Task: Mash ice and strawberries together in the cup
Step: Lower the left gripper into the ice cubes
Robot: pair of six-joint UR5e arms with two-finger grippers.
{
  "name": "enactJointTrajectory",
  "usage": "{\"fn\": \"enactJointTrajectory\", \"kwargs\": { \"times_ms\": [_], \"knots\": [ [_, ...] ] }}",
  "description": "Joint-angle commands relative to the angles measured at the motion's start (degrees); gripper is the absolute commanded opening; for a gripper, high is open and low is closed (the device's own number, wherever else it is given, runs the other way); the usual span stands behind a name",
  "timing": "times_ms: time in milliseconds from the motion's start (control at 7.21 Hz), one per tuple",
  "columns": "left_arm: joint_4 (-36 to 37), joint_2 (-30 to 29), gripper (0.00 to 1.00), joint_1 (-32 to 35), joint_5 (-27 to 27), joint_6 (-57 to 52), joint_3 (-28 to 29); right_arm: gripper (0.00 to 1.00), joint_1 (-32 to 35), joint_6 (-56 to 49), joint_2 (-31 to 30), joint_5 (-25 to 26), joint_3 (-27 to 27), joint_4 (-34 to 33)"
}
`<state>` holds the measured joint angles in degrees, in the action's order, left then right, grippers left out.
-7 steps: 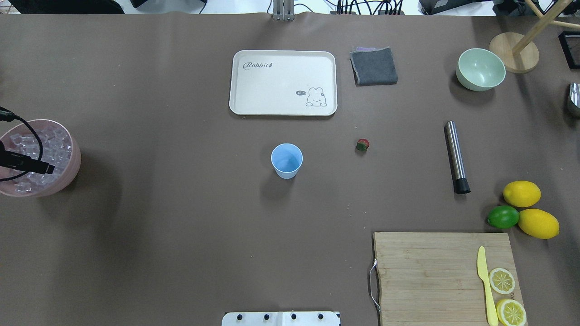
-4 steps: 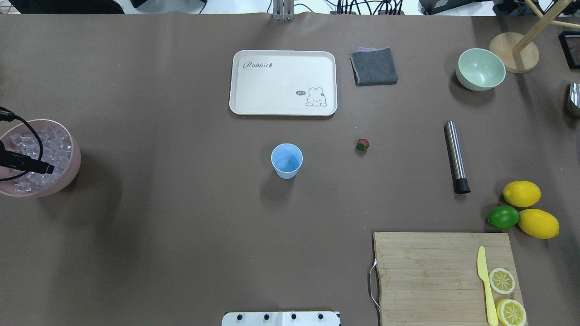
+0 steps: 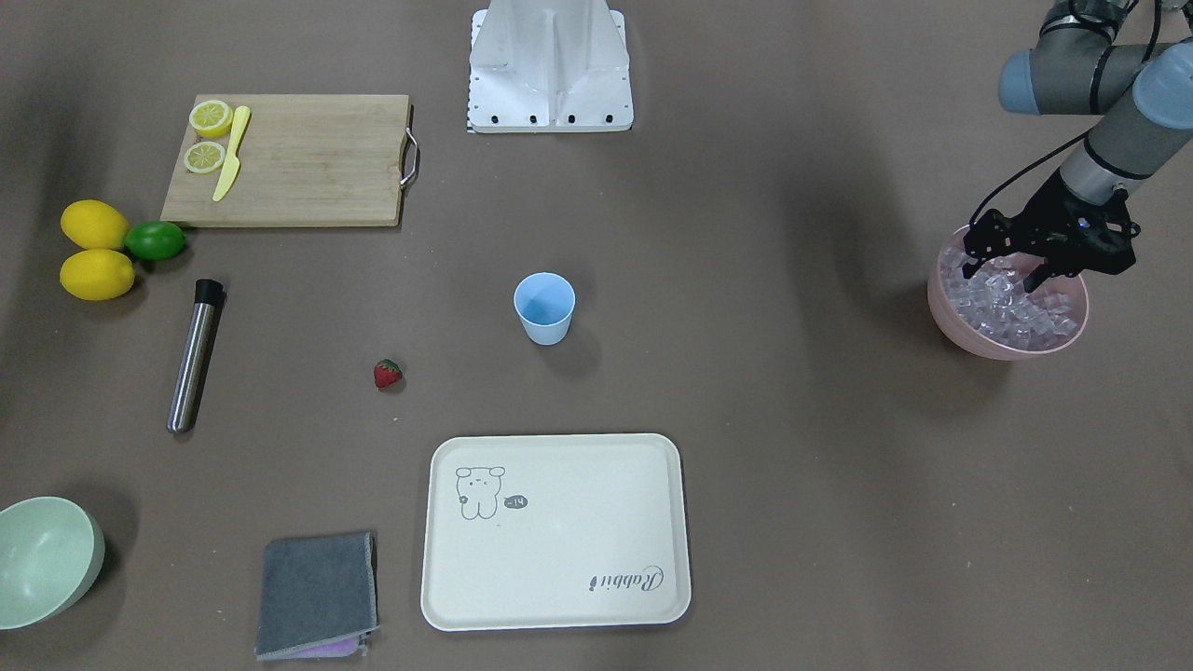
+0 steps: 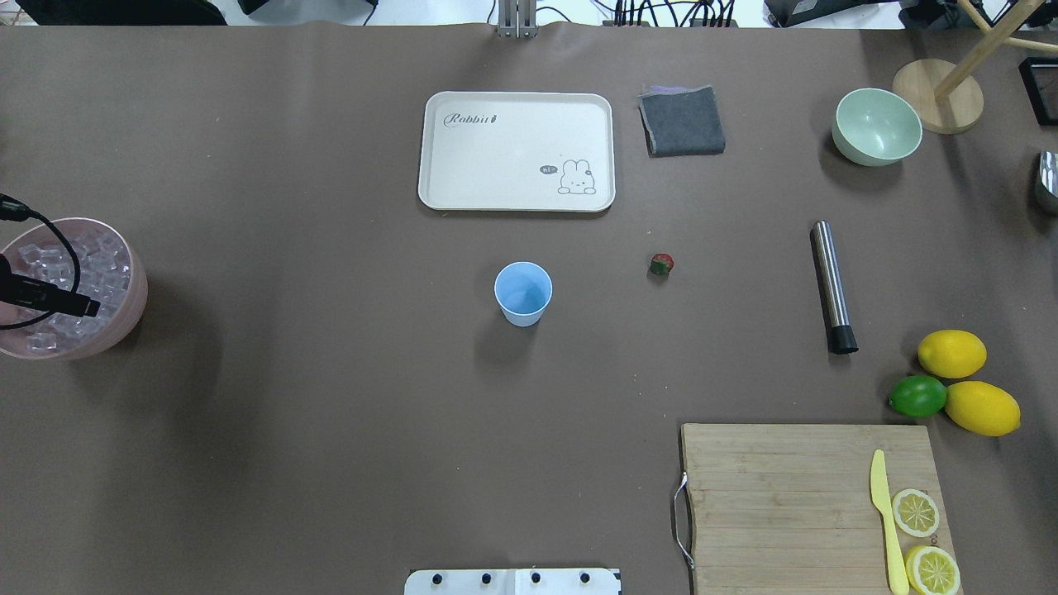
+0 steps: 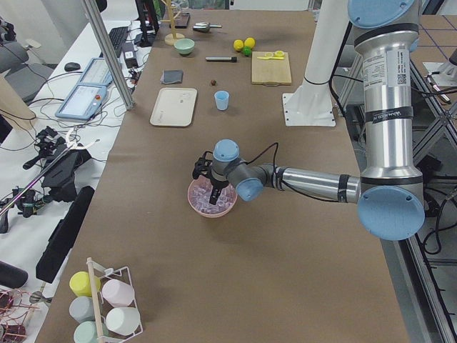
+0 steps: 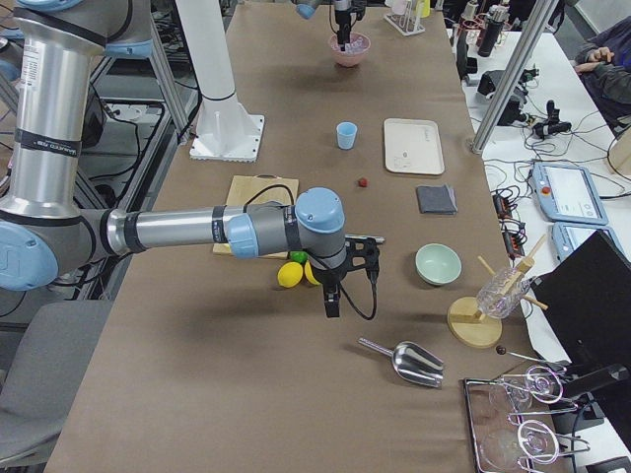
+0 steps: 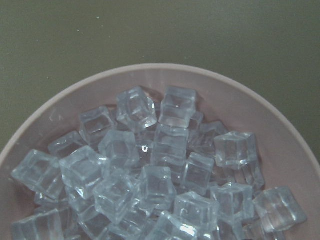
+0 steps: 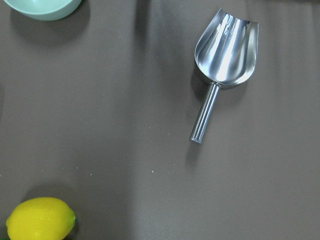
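In the left-side view your left pincer (image 3: 1007, 272) was nearest. It hung spread over the pink bowl (image 3: 943, 312) at the front view's right edge, tips at the ice (image 3: 1021, 315); I couldn't tell if they touched. The cubes looked hard, light and slick, so pinch a top one across two flat faces. Farther on, the cup (image 3: 544, 309) stood empty mid-table, with the strawberry (image 3: 387, 373) to its lower left. Your right pincer (image 6: 332, 301) was spread.

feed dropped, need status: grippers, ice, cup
Grippers: left gripper open, low over ice in pink bowl; right gripper by lemons, open. Empty cup mid-table, strawberry lying apart. Nothing between pink bowl and cup.
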<state>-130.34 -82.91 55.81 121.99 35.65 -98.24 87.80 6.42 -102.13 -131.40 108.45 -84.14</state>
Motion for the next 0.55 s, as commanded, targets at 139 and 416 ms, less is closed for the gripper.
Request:
{"fn": "enactJointTrajectory", "kwargs": {
  "times_ms": [139,416],
  "knots": [
    [0.0,-0.1,0.86,0.0,0.0,0.0,0.1,1.00,0.0,0.0,0.1,0.0,-0.2,0.0],
    [-0.1,-0.3,0.78,0.0,0.0,-0.1,0.1,1.00,0.0,0.0,0.1,0.0,-0.3,0.0]
  ]
}}
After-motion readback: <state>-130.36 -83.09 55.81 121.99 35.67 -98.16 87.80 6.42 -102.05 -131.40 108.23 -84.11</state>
